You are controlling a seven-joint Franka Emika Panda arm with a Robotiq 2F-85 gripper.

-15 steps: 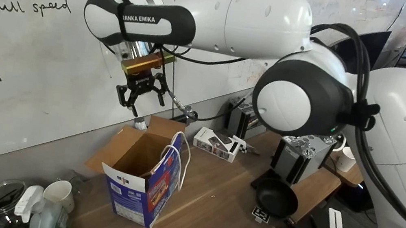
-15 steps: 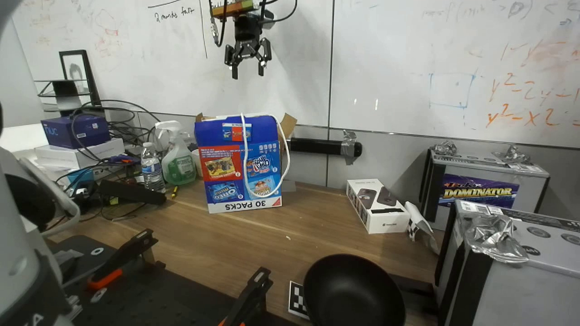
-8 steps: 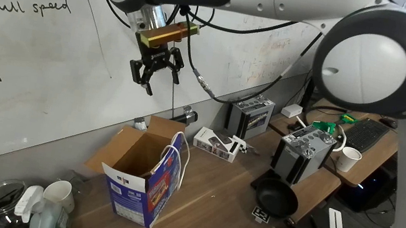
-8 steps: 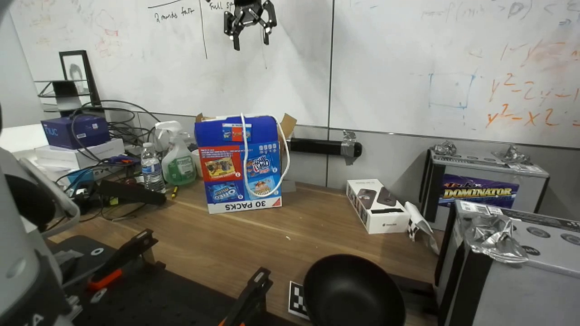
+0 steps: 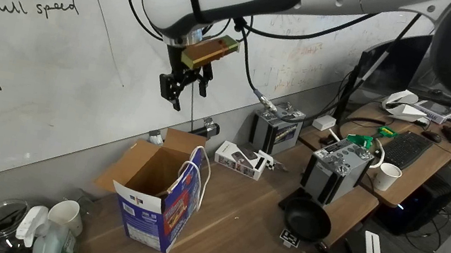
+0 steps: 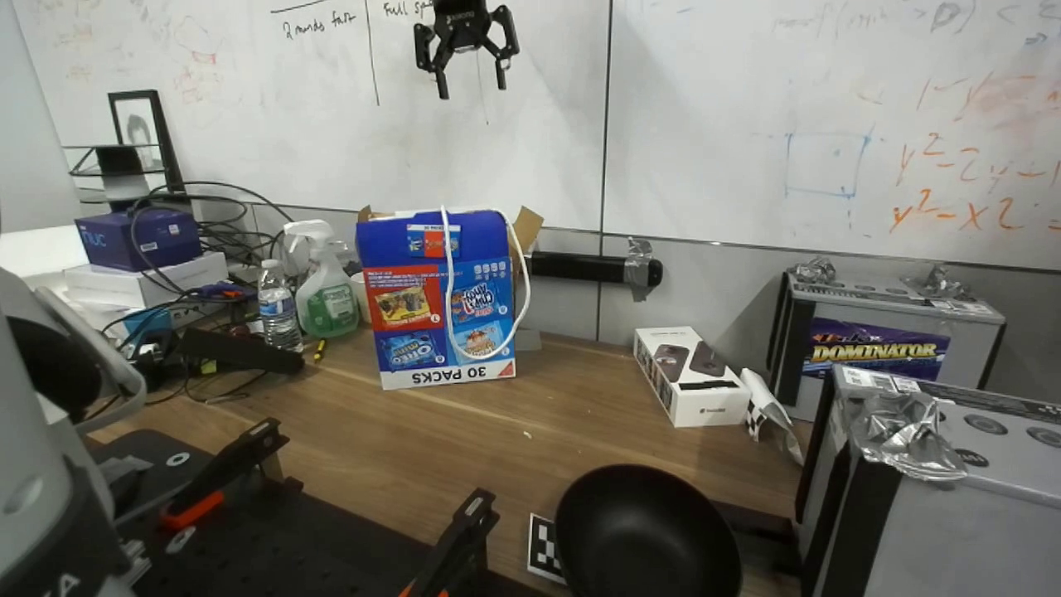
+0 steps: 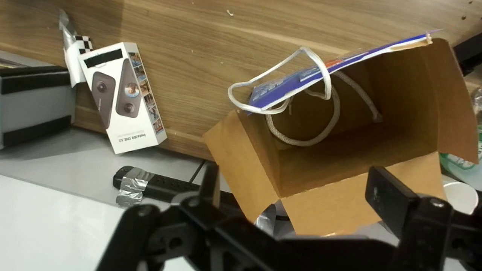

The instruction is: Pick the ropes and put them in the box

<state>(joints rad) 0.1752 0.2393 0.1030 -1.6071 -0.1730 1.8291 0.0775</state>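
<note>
Apparently the placing step is in hand and only part done: white rope (image 7: 304, 143) lies partly inside the box (image 5: 145, 219), partly slung over its rim. Can't tell whether it's one rope or two. Wrist view, right of center: a loop and one end sit down inside the box, while another loop sticks out past the blue printed side (image 6: 402, 307). In both exterior views that outer stretch hangs down the printed side, its lowest bend looking just short of the bench (image 5: 229, 241). Box stands on the bench, flaps spread.

Jaws wide apart, nothing gripped, in the upper half of both exterior views, well above the box and touching neither it nor the rope.

Next move, as judged: bring the jaws down to the rim of the printed side, pinch the overhanging loop, lift it just over the edge, let it drop inside. Probably best kept low, since too high a lift might drag the inner part back out.
</note>
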